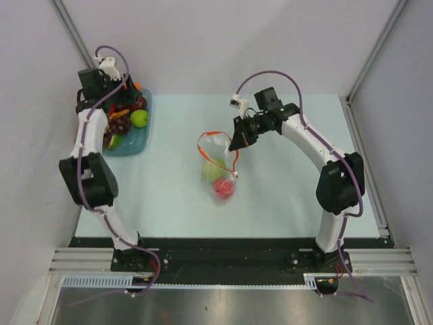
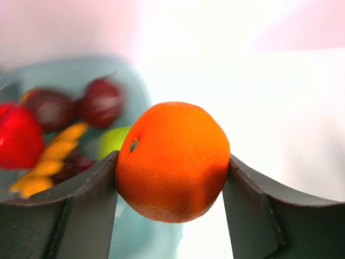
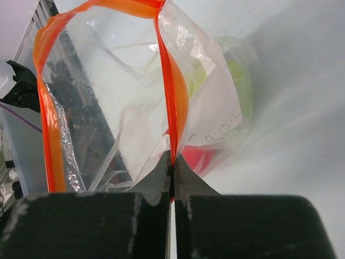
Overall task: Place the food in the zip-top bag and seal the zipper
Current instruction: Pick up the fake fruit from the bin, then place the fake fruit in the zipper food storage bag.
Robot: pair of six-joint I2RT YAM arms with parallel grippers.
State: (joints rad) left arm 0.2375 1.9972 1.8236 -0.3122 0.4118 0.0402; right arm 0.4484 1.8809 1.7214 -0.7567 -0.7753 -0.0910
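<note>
In the left wrist view, my left gripper (image 2: pixel 172 181) is shut on the orange (image 2: pixel 172 156), with a finger (image 2: pixel 89 208) pressed against each side, above the teal tray (image 2: pixel 64 73). From the top camera this gripper (image 1: pixel 130 93) is over the tray's far end. The zip-top bag (image 1: pixel 218 162) stands mid-table, its mouth open. A green apple (image 1: pixel 214 169) and a red apple (image 1: pixel 224 189) lie inside. My right gripper (image 1: pixel 238 141) is shut on the red-orange zipper (image 3: pixel 171 97) at the bag's rim and holds that edge up. Through the plastic show the green apple (image 3: pixel 240 91) and red apple (image 3: pixel 200 159).
The teal tray (image 1: pixel 135 145) at the far left holds a green apple (image 1: pixel 140 118), dark grapes (image 1: pixel 120 125) and other toy food. White walls close in the back and both sides of the pale table (image 1: pixel 291 189).
</note>
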